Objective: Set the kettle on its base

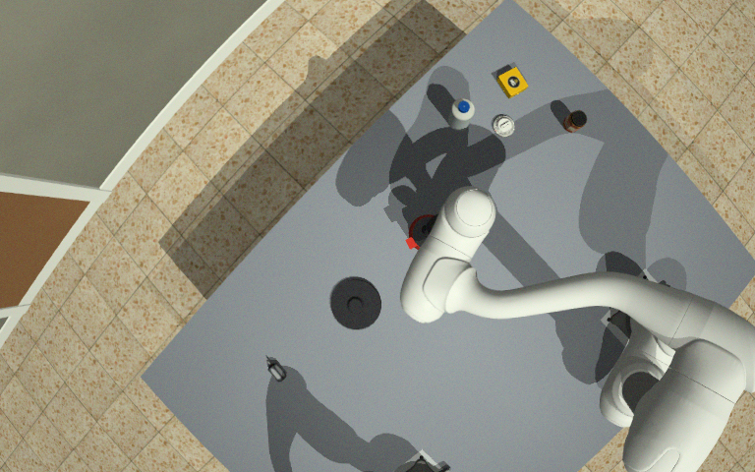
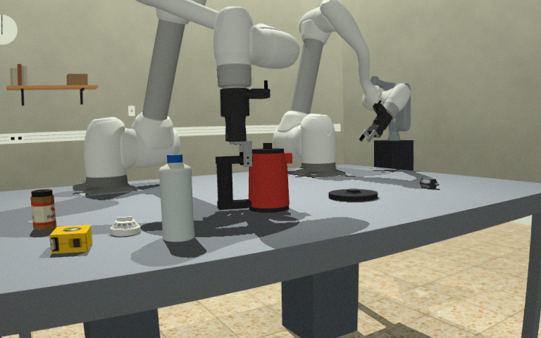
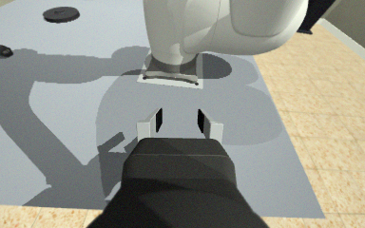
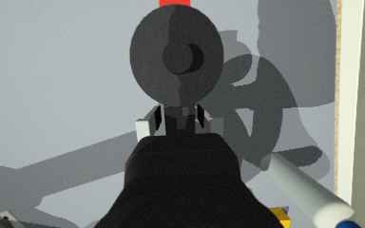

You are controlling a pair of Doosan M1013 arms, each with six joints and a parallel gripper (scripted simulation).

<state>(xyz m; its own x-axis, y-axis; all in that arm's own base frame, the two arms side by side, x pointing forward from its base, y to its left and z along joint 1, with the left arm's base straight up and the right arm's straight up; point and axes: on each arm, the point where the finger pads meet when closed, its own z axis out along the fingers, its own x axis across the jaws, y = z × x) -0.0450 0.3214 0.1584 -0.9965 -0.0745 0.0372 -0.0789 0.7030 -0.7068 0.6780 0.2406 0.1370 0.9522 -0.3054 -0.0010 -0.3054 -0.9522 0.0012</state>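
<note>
The red kettle (image 2: 268,181) (image 4: 152,57) with a black lid stands upright on the table, its black handle (image 2: 224,183) towards the white bottle. The ring under it is hidden. The black round base (image 1: 342,311) (image 2: 339,195) (image 3: 61,15) lies flat apart from the kettle, with its stud (image 1: 355,304) (image 2: 353,190) in the middle. My right gripper (image 2: 246,159) (image 4: 179,112) is open, its fingers on both sides of the handle's top bar with small gaps. My left gripper (image 3: 180,116) (image 2: 368,135) is open and empty, far from kettle and base.
A white bottle (image 1: 462,115) (image 2: 176,203) (image 4: 304,190) stands near the kettle's handle side. Beyond are a white round part (image 1: 503,125) (image 2: 125,227), a yellow tape measure (image 1: 512,82) (image 2: 71,239) and a brown jar (image 1: 573,122) (image 2: 43,215). A small dark object (image 1: 275,368) (image 2: 428,183) lies past the base.
</note>
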